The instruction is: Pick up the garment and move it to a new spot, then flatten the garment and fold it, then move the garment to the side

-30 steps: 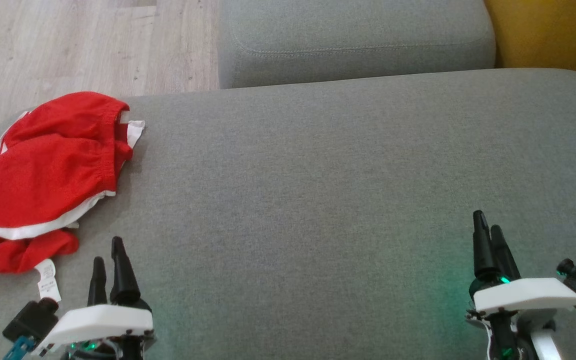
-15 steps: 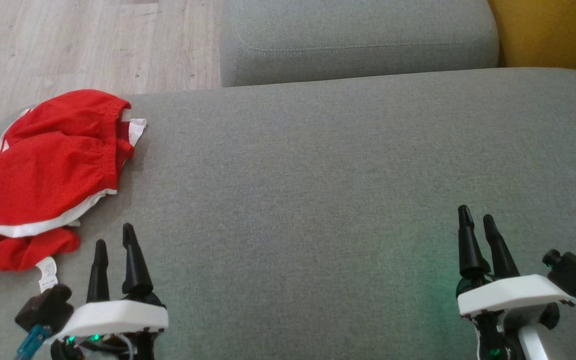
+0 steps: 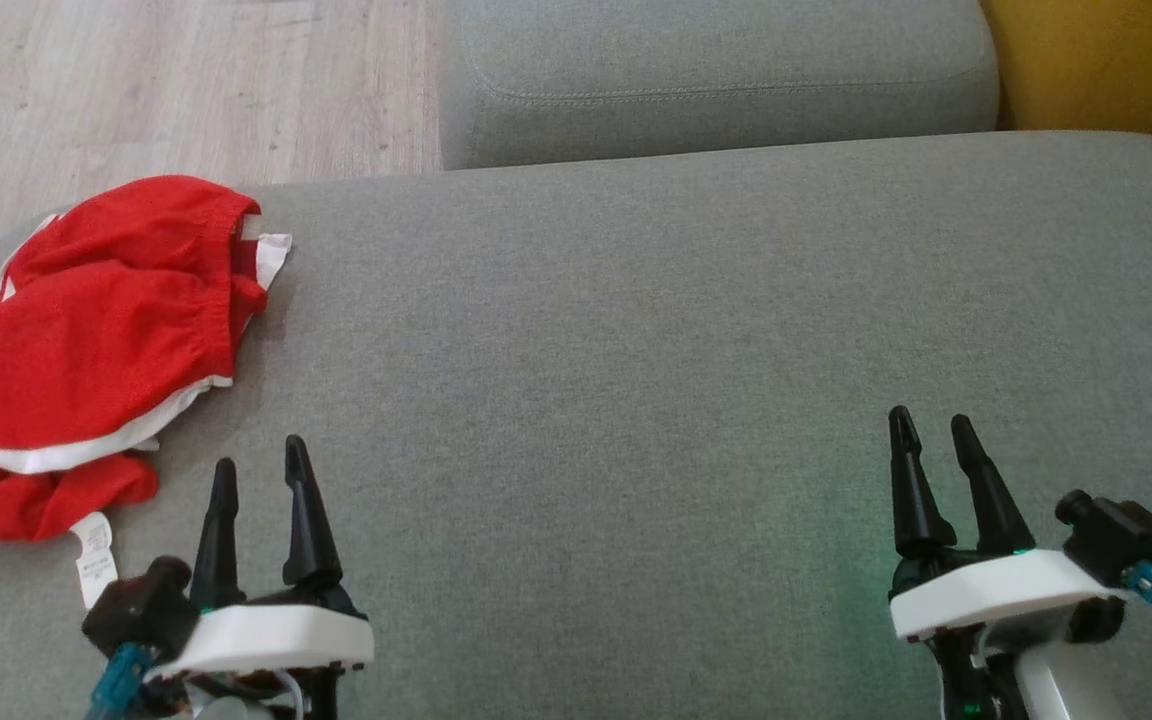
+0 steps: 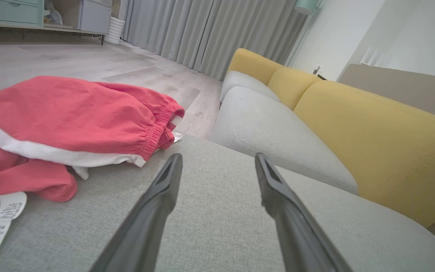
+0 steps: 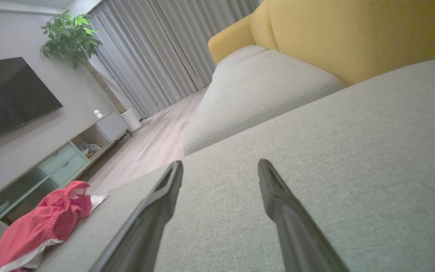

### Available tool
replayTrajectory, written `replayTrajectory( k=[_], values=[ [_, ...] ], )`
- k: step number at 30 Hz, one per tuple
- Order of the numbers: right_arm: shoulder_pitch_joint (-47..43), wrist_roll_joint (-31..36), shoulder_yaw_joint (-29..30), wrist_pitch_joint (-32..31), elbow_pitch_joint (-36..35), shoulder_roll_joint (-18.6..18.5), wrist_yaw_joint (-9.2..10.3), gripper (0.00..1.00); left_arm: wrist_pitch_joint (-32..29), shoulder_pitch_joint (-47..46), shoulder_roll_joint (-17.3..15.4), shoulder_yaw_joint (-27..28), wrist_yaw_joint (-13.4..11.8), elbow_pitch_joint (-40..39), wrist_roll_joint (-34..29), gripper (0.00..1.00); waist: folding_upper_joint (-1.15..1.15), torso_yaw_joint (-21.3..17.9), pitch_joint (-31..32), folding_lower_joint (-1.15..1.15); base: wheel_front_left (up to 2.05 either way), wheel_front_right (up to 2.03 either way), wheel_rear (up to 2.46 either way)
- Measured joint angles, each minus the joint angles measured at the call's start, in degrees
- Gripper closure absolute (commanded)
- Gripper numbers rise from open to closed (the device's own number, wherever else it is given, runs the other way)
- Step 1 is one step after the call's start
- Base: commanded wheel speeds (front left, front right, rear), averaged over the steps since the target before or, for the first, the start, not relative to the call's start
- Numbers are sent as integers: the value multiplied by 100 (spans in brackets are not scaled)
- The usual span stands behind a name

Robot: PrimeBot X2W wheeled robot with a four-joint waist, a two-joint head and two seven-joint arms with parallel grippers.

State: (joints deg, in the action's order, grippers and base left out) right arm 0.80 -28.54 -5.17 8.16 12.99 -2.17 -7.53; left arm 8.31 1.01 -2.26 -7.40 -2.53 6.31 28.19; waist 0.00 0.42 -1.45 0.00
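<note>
A crumpled red, white-trimmed cloth garment (image 3: 86, 340) is seen on a grey fabric sofa cushion (image 3: 636, 330), with the left pincer (image 3: 259, 452) and right pincer (image 3: 930, 416) held open, empty.

garment (image 3: 86, 345): red shorts with white trim, far as I can see
state: bunched up, white care tag (image 3: 94, 565) poking out
spot: left end of the grey seat cushion (image 3: 636, 330)

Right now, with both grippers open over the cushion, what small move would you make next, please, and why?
Probably reach the left gripper forward and to its left, onto the red shorts. They lie crumpled and untouched at the cushion's left edge, close to that open gripper; the right gripper stands open far across the cushion.
</note>
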Motion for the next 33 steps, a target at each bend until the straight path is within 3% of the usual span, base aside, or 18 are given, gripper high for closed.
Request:
replayTrajectory(
  k=[22,33],
  values=[
    [102,1594,91,374,305,-9,0,0,347,2,-16,-155,-8,151,-1443,0,0,-28,22,0,0,0,0],
    [103,2416,100,519,617,-12,0,0,545,14,-19,-176,-158,431,-2169,0,0,-71,105,0,0,0,0]
  ],
)
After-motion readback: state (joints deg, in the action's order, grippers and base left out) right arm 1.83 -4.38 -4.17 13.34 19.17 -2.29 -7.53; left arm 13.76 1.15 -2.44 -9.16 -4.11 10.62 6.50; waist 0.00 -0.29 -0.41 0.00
